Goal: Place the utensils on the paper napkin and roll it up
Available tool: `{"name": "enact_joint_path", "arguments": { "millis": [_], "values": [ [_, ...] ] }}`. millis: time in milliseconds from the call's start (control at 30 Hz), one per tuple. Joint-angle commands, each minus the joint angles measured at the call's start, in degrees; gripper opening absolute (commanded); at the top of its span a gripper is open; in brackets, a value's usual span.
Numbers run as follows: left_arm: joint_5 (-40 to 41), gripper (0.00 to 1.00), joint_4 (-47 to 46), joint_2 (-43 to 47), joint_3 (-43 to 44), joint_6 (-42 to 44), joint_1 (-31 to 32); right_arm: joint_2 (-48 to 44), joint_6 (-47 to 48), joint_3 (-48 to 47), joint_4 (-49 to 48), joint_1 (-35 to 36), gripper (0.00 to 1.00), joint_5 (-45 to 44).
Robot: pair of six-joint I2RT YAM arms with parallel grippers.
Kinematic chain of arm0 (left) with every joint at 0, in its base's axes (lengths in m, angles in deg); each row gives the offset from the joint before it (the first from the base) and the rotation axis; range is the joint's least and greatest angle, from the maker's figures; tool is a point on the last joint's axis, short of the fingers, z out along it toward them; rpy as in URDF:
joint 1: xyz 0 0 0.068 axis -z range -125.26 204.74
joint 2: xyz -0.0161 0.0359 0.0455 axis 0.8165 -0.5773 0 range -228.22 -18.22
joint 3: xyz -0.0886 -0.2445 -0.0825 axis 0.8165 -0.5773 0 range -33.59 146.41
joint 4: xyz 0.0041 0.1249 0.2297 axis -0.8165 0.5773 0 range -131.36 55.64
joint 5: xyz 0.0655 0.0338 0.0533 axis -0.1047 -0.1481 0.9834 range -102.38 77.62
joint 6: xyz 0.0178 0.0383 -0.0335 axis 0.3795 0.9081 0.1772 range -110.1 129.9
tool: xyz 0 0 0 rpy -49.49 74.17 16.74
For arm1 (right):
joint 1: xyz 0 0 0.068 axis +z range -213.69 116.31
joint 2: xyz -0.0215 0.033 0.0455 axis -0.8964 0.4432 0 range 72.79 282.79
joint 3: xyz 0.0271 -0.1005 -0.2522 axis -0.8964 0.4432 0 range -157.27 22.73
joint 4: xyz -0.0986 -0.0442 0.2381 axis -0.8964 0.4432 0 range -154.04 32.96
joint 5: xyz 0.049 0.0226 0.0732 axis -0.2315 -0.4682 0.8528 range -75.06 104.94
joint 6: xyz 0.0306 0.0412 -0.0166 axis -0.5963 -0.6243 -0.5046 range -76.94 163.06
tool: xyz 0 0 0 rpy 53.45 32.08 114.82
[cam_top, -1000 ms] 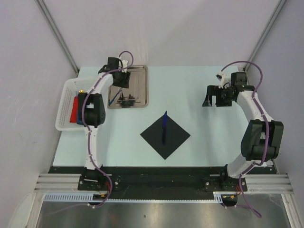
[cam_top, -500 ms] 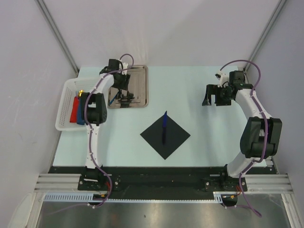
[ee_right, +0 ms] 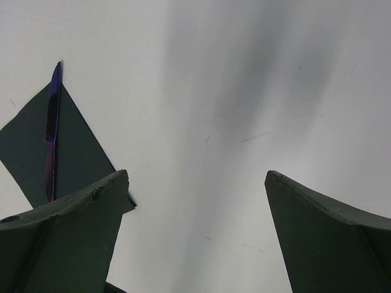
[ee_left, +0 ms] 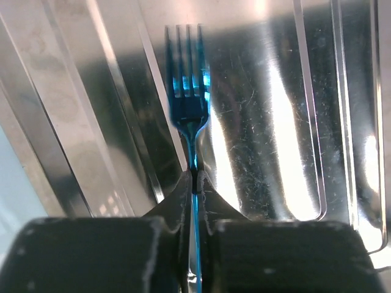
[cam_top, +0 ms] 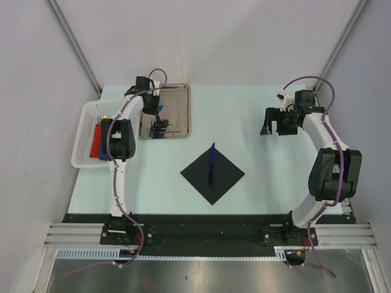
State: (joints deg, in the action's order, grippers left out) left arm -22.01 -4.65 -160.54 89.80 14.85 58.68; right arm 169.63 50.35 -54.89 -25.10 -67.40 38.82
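left claw [ee_left: 194, 183] pinches the blue fork [ee_left: 188, 91] by its handle over the steel tray [ee_left: 293, 122] while the right claw [ee_right: 195, 201] gapes wide.

Pale green table [cam_top: 269, 189]. Plain grey-white walls [cam_top: 214, 36] on three sides. Slanting metal posts [cam_top: 72, 43] at far corners. Lighting even.

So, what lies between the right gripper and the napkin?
Only bare table lies between right gripper and napkin; the top view shows this.
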Motion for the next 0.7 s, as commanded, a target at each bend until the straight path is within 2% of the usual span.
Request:
{"name": "enact_joint_path", "arguments": {
  "millis": [0,167,300,433,567,667],
  "values": [
    [1.27,0.0,1.96,2.92,-1.49,-1.61,1.85,0.55,-0.35,-2.62,-0.35,0.36,1.0,0.12],
    [9.52,0.0,-1.8,6.43,-3.94,-4.59,2.74,0.2,0.09,-2.71,0.0,0.36,1.0,0.2],
    [17.78,0.0,-8.13,13.02,-7.29,-13.7,3.79,-0.42,0.09,-2.44,0.08,0.45,1.0,0.73],
    [22.97,0.0,-7.0,19.96,-10.0,-19.0,7.38,-1.39,-0.26,-1.83,0.0,0.63,1.0,1.34],
    [24.05,0.0,-6.74,32.24,-20.19,-26.03,13.45,-3.66,-0.61,0.53,-0.35,0.63,1.0,1.96],
    [23.34,0.0,-5.95,37.01,-27.75,-31.83,17.57,-6.12,-0.7,2.82,-0.44,0.72,1.0,2.57]
  ]
}}
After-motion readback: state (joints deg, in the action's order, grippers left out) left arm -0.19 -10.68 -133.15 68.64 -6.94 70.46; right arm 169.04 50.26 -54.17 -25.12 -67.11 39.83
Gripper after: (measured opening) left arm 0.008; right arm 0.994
